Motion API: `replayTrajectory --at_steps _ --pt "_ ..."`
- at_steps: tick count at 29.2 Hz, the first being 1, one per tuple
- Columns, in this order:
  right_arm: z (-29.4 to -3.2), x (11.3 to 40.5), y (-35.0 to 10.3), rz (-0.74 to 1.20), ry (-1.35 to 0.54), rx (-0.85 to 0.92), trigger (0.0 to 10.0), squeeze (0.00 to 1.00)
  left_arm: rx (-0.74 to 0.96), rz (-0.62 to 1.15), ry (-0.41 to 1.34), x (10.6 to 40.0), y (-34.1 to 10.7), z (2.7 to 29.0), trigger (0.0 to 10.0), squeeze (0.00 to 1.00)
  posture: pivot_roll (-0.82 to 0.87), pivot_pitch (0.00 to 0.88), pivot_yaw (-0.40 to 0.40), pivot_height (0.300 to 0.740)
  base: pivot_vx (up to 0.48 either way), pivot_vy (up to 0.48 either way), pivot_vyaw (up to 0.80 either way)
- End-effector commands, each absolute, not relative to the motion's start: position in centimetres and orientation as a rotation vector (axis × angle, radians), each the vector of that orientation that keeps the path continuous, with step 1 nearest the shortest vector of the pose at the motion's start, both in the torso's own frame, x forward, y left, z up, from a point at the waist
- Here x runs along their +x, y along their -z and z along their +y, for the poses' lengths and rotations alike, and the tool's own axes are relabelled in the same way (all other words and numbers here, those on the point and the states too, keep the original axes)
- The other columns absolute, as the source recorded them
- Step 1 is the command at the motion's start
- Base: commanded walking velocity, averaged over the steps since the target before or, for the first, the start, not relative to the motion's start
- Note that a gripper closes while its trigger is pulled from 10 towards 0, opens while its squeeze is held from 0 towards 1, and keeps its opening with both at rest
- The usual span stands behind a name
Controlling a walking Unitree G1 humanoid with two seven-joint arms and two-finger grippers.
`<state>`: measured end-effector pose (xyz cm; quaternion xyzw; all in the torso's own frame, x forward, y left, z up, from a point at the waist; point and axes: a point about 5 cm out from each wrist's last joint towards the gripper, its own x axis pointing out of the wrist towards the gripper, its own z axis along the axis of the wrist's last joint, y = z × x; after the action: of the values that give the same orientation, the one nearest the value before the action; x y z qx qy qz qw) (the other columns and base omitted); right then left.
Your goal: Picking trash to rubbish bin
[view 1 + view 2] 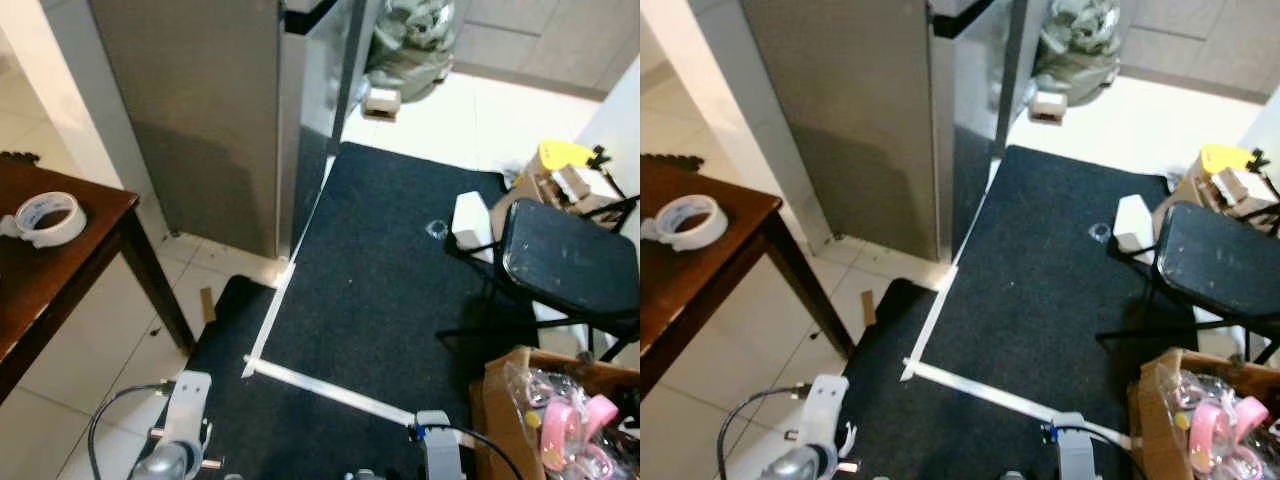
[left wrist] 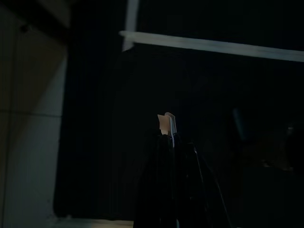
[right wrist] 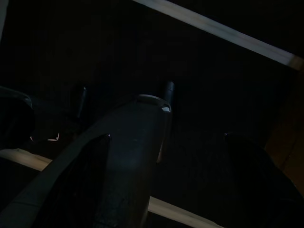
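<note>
**Robot standing over the dark mat, both arms low, trash still to be reached.**
Eye views: a small box (image 1: 382, 101) lies on the floor beside the bagged bin (image 1: 410, 40). Left wrist view: left claw (image 2: 167, 124) clenched, a pale scrap (image 2: 164, 123) just beyond it. Right wrist view: right claw's state cannot be told.

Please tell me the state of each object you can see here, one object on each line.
Tape roll: lying flat on the wooden table.
Folding chair: unfolded, seat bare.
Cardboard box: open, holding plastic-wrapped items.
Small box: on the tiles.
Left gripper: shut, hanging low.
</note>
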<state>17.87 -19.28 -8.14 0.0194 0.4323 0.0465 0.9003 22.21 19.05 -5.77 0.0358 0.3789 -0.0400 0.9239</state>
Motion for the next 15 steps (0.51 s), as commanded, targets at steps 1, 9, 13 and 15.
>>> replayTrajectory --at_steps 1,9,13,15 --pt "-19.80 16.82 8.60 0.933 -0.078 0.040 10.0 0.00 0.062 0.806 0.075 21.54 6.23 19.07 10.0 0.00 0.00 0.177 -0.032 0.740 0.000 0.000 0.00" --pt "-19.81 16.81 8.60 0.933 -0.078 0.041 10.0 0.00 0.079 0.790 0.076 21.66 6.08 19.24 10.0 0.00 0.01 0.177 -0.028 0.740 0.000 0.000 0.00" --pt "-19.84 16.67 8.66 0.935 -0.075 0.043 10.0 0.00 0.086 0.782 0.080 21.69 6.03 19.26 10.0 0.00 0.01 0.180 -0.023 0.740 0.000 0.000 0.00" --pt "-19.91 16.61 8.66 0.931 -0.070 0.038 10.0 0.00 0.109 0.768 0.086 21.75 5.94 19.26 10.0 0.00 0.01 0.173 -0.025 0.740 0.000 0.000 0.00"
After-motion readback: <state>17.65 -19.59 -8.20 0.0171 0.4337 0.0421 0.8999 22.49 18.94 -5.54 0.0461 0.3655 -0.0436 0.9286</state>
